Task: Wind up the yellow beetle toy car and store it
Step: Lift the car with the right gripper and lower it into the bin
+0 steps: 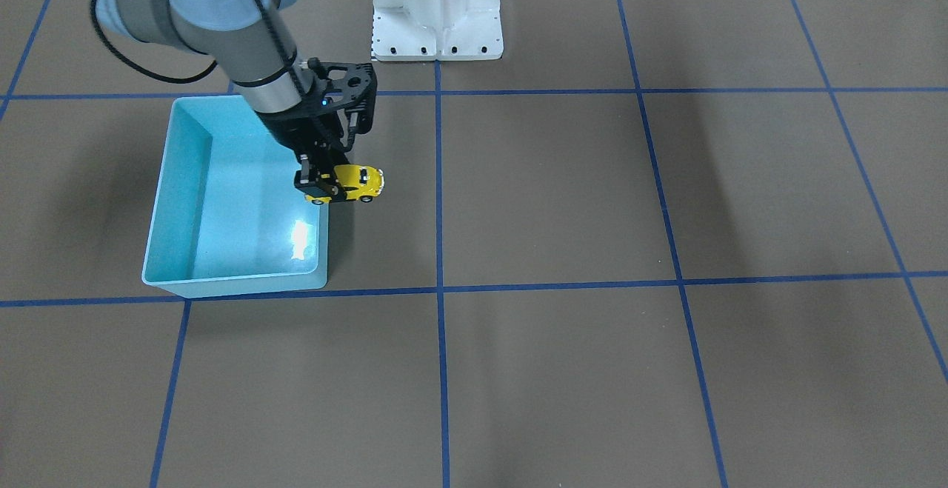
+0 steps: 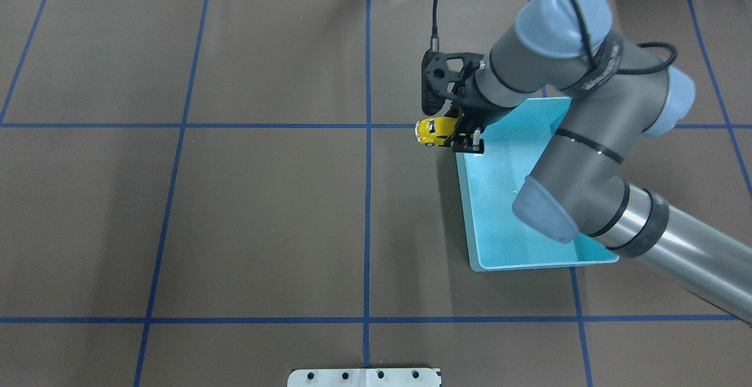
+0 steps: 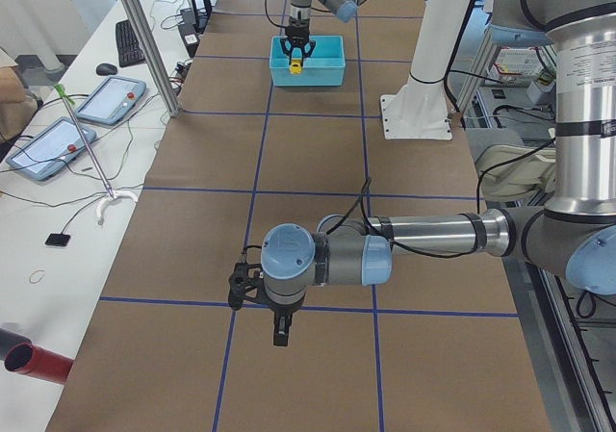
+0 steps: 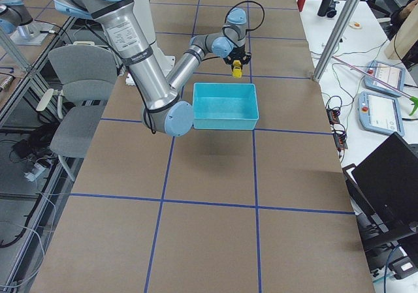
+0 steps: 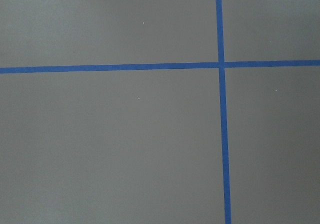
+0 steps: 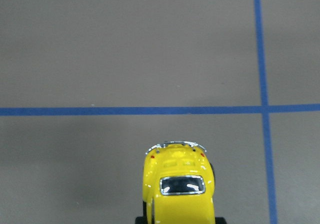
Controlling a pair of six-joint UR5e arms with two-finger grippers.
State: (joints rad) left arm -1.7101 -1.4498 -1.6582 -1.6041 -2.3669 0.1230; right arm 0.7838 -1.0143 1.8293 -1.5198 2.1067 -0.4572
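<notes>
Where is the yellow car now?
In the overhead view the yellow beetle toy car is right of centre, held by the right gripper outside the light blue bin, at its far left corner.

Brown mat (image 1: 563, 192) over my table, gridded with blue tape lines (image 1: 438, 199), diffuse light, soft shadows, white bench (image 3: 38, 211) along the far side carrying a keyboard (image 3: 126, 39), two tablets (image 3: 109, 100) and a laptop (image 4: 392, 169), metal post (image 3: 144, 42) at its edge, grey chair (image 4: 78, 68) behind me.

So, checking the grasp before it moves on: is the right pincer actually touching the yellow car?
Touching. The front-facing view shows the right pincer clamped on the yellow beetle toy car, with no gap at either side.
</notes>
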